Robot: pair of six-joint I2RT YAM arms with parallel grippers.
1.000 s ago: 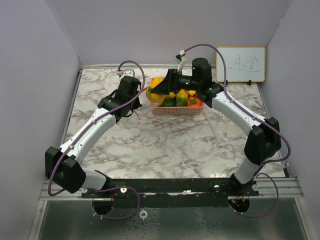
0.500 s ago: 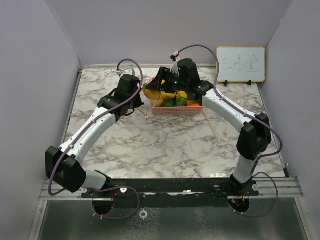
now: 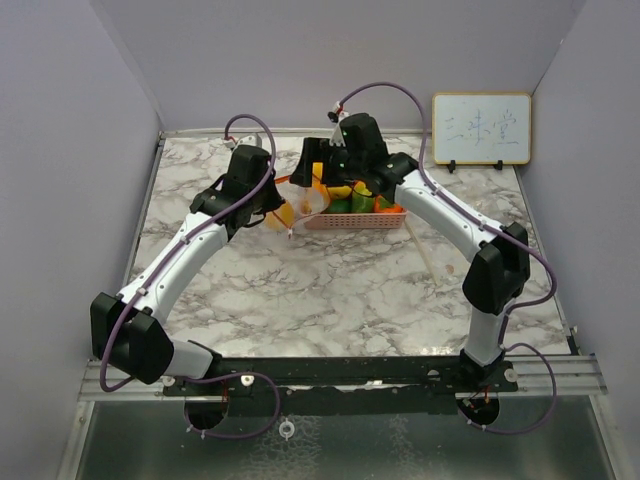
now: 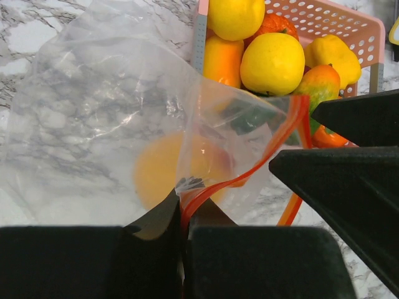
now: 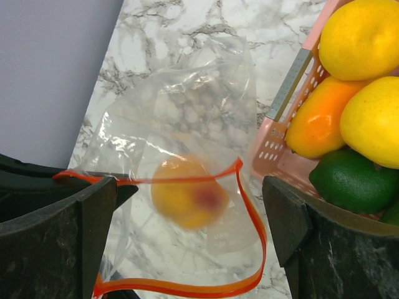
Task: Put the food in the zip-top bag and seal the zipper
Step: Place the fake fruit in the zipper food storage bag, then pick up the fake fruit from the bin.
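Clear plastic: top view, the zip-top bag (image 3: 300, 207) sits upper centre, touching the left end of the pink basket (image 3: 360, 222). Left wrist: left gripper (image 4: 185, 221) pinches the zipper (image 4: 249, 169), bottom centre; lift that edge so the mouth gapes. Right wrist: right gripper (image 5: 190, 187) spread, empty, over the mouth. Count: one bag, one basket, one fruit (image 5: 177, 205) bagged (blurred), at least six basketed.

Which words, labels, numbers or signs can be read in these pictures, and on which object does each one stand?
Whiteboard against the back wall: a short row of blue handwritten marks, too small and blurred to read.
Zip-top bag: no print visible, only its orange-red strip.
Pink basket: no label visible.
No other text, brand, number or sign shows in any view.
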